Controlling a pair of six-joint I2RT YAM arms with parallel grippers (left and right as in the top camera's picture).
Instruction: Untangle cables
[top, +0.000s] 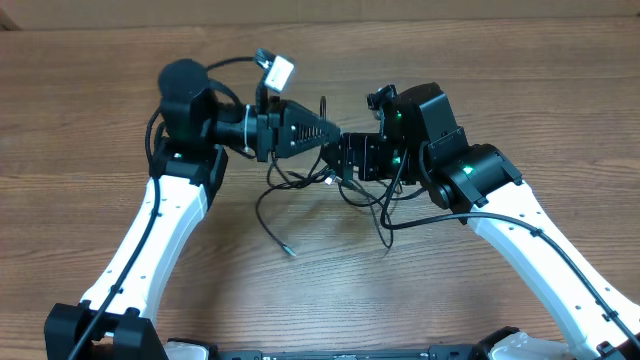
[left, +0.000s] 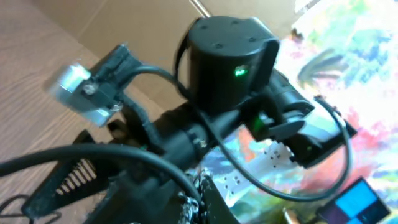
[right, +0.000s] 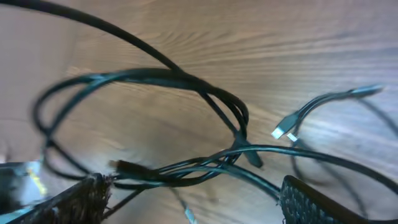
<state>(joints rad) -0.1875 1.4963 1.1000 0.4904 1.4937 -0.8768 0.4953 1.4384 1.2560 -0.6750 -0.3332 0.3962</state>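
Several thin black cables (top: 318, 190) hang tangled above the wooden table between the two arms, with loose ends trailing toward the front. My left gripper (top: 335, 138) points right above the tangle. Its jaws are shut (left: 199, 186), and the frames do not show whether a strand is pinched. My right gripper (top: 348, 160) faces it from the right and stands open (right: 199, 202). A bundle of cable strands (right: 186, 165) runs across the gap between its textured fingers (right: 314, 202). Two small plug tips (right: 283, 132) lie just beyond.
The right arm's black motor housing (left: 230, 62) fills the left wrist view, close to my left gripper. A small white camera block (top: 278, 68) sticks up from the left wrist. Bare wood table (top: 500, 70) lies below the tangle.
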